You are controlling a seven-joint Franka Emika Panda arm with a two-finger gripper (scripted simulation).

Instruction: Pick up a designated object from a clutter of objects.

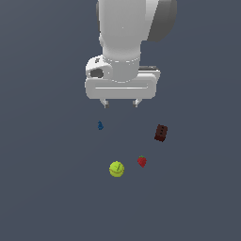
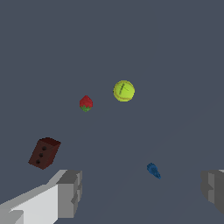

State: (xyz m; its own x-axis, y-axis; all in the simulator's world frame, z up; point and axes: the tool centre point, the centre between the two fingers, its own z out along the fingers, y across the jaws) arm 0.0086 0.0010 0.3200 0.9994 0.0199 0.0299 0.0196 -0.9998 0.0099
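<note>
The yellow-green ball (image 1: 116, 169) with a curved seam lies on the grey floor, nearest the front in the exterior view; it also shows in the wrist view (image 2: 124, 91). The red strawberry (image 1: 141, 161) (image 2: 86, 103) lies just to its right in the exterior view. The dark brown block (image 1: 161, 133) (image 2: 44, 152) is farther back on the right. The tiny blue figure (image 1: 100, 125) (image 2: 153, 170) is back on the left. My gripper (image 1: 121, 103) (image 2: 140, 190) hangs open and empty above the floor, behind all the items and well apart from the ball.
The floor (image 1: 47, 188) is a plain dark grey surface with no edges or walls in view. The arm's white body (image 1: 122, 42) fills the upper middle of the exterior view.
</note>
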